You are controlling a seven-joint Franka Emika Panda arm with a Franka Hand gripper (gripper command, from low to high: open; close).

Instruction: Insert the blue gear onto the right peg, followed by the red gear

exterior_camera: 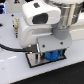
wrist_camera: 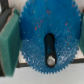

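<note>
Gripping the blue gear (wrist_camera: 46, 36), the Panda arm's end effector (wrist_camera: 45, 42) hangs low over the grey plate (exterior_camera: 36, 60) on the white desk (exterior_camera: 15, 67).

Green finger pads (wrist_camera: 8, 44) press in on opposite sides of the bright-blue toothed disc, parted only by its width. Seen from the wrist, the gear fills most of the frame, its rim of fine teeth sharp against the pale surface, a dark post at its centre with a pale round spot at the post's end. In the exterior view the gear (exterior_camera: 52, 55) shows only as a blue patch beneath the white arm, just above the black-rimmed plate. Whether it touches the plate cannot be told.
</note>
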